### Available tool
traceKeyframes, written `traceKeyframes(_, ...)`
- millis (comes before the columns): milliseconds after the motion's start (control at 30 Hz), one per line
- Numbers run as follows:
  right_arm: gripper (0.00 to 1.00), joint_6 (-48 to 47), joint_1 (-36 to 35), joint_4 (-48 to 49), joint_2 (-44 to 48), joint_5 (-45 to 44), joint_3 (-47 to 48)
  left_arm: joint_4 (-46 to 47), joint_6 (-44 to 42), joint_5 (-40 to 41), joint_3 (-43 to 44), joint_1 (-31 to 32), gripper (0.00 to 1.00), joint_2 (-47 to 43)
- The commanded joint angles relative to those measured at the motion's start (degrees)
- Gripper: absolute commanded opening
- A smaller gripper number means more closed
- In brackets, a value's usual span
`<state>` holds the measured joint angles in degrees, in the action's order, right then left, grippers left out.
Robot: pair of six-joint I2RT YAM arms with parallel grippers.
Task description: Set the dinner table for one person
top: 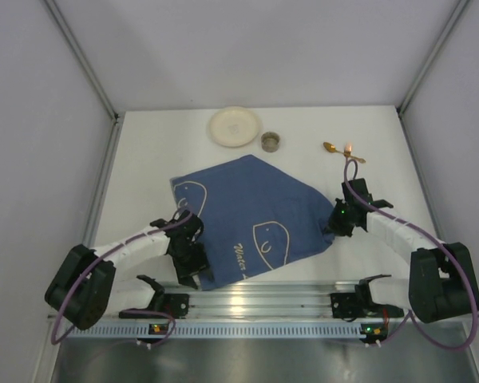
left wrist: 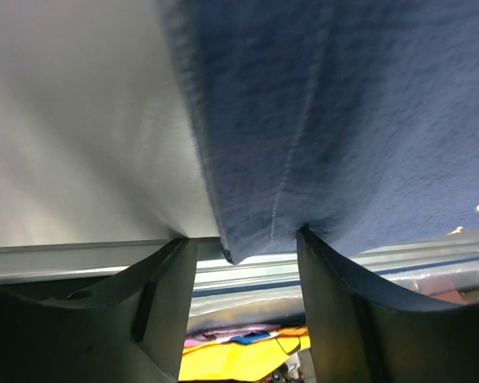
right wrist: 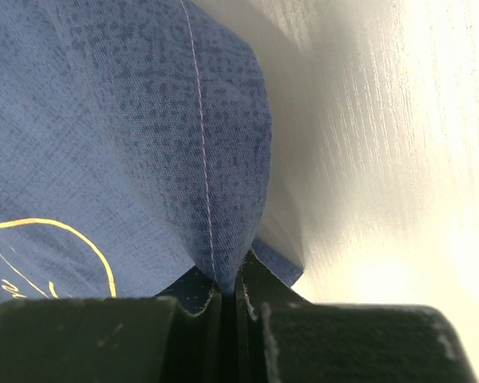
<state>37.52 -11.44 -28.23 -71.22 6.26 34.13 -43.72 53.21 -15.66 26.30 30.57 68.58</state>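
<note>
Cloth [top: 251,215], blue with cream fish, covers mid tabletop [top: 144,159]. Right end effector [right wrist: 238,279] pinches its right corner; left end effector [left wrist: 247,243] stands spread around the near corner. Plate [top: 234,126], cup [top: 271,142] and spoon [top: 343,150] lie beyond.

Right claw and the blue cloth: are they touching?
Touching. The right wrist view shows the right claw shut on the blue cloth, with a stitched fold of it pinched between the closed fingers.
</note>
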Motion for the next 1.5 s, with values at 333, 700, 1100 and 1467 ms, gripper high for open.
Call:
traceKeyframes(333,0.0,-0.7,0.3,-2.6,3.5,-0.5,0.8,5.4,1.2,8.8,10.0,3.5,0.0,8.4)
traceKeyframes(700,0.0,-4.9,0.4,-10.8,1.3,8.0,22.0,-8.4,-4.5,17.8,36.5,3.3,0.0,5.3)
traceKeyframes(1100,0.0,-5.5,4.6,-28.4,-19.6,17.9,86.0,-14.6,-11.7,32.0,91.0,-1.9,0.0,13.6)
traceKeyframes(1467,0.0,-8.1,5.8,-25.2,4.7,14.7,43.4,-19.2,-7.6,34.7,61.5,-2.0,0.0,-9.0)
